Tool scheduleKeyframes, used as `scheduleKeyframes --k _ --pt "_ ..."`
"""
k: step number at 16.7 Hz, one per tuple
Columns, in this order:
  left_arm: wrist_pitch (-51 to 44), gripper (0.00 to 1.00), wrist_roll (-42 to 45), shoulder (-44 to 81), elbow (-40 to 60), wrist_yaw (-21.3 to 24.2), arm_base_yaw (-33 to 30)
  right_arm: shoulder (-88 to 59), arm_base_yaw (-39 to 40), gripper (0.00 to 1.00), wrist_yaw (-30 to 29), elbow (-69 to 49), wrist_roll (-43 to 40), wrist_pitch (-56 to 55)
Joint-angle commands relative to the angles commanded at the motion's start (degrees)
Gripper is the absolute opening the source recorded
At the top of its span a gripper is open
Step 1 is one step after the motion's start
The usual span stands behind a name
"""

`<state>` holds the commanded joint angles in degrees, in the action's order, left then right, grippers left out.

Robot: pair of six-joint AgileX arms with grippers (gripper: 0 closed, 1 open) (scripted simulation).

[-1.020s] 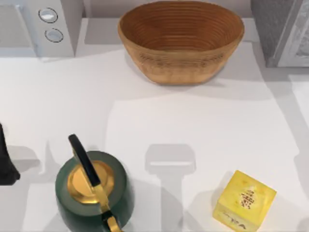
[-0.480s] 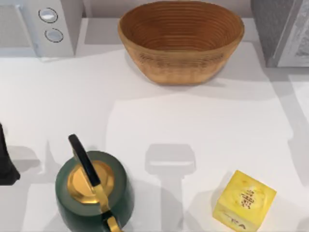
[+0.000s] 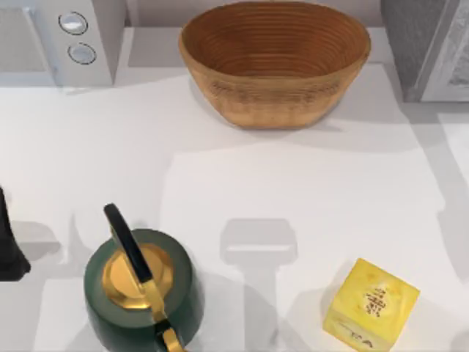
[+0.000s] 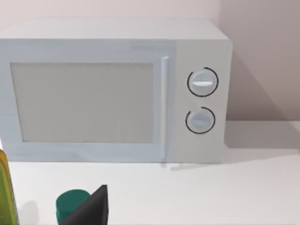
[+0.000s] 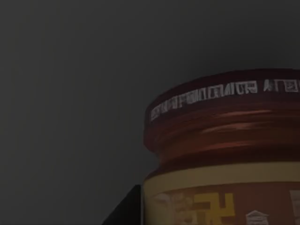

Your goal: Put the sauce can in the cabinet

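The sauce can (image 5: 225,154), with a dark maroon lid and a yellow-orange-red label, stands upright very close in the dim right wrist view, with dark grey all around it. My right gripper (image 5: 136,211) is shut on it, one dark finger (image 5: 126,208) lying against the label's side. In the top view the grey cabinet (image 3: 414,44) with its paler framed panel stands at the back right corner. My left gripper (image 3: 9,249) is parked at the table's left edge, facing the microwave.
A white microwave (image 3: 66,37) with two knobs stands at the back left and a woven basket (image 3: 275,62) at the back middle. Near the front stand a green and gold kettle (image 3: 139,290) and a yellow cube box (image 3: 370,304). A green cap (image 4: 70,204) sits near the left gripper.
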<state>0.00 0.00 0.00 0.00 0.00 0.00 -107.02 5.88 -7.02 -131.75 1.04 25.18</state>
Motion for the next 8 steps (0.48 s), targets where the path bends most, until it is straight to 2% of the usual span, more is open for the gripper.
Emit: scheduleKeyframes --k 8 --pt "0.0 1.0 0.0 0.0 0.0 0.0 0.0 0.0 0.0 0.9 0.0 0.0 0.0 0.0"
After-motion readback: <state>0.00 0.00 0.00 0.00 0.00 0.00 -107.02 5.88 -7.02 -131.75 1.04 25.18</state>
